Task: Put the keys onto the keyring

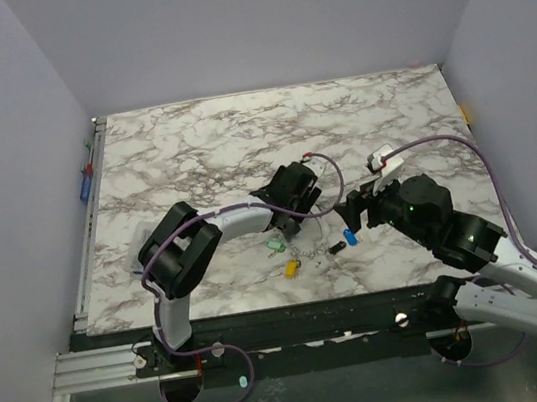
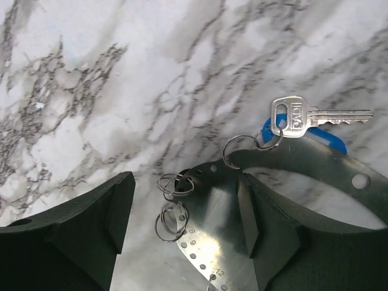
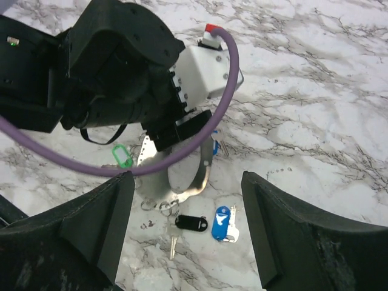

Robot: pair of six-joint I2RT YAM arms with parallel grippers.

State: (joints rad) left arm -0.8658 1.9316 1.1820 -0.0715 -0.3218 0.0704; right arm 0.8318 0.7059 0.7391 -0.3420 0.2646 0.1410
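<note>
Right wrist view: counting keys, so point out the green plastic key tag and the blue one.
Green plastic key tag (image 3: 121, 157): right wrist view, tag's middle.
Blue plastic key tag (image 3: 222, 223): right wrist view, tag's middle.

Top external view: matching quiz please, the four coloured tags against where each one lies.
1. green tag
2. yellow tag
3. black tag
4. blue tag

a. furthest right
b. up-left of the yellow one
c. lowest in the view
d. just left of the blue one

Pairs: 1-b, 2-c, 3-d, 4-a
</note>
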